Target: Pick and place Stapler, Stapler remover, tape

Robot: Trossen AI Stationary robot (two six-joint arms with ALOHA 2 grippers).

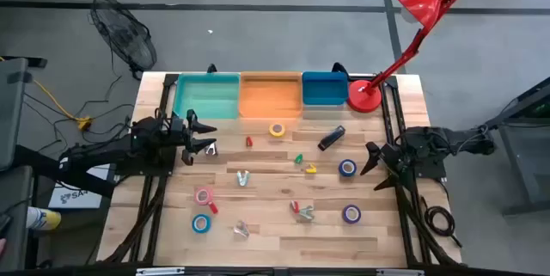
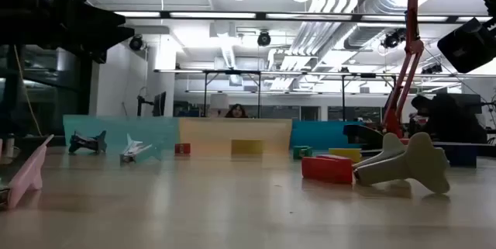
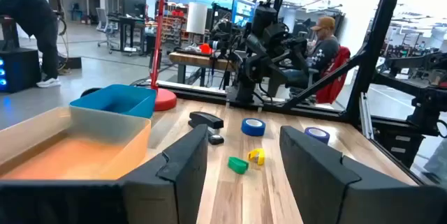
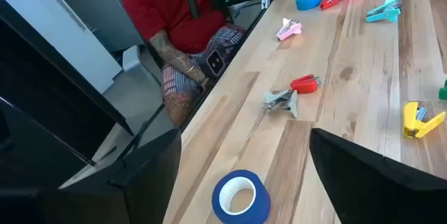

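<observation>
Here my left claw (image 1: 203, 136) hangs empty, half-open beside the bins, the right claw (image 1: 371, 166) wide open, as the stapler (image 1: 331, 138) lies mid-bench: likely stiff, slick, best pinched across its narrow body.

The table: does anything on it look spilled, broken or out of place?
Nothing looks damaged or spilled. The stapler, tape rolls such as the yellow one and small clips lie scattered loose on the table, while the three bins appear empty.
</observation>
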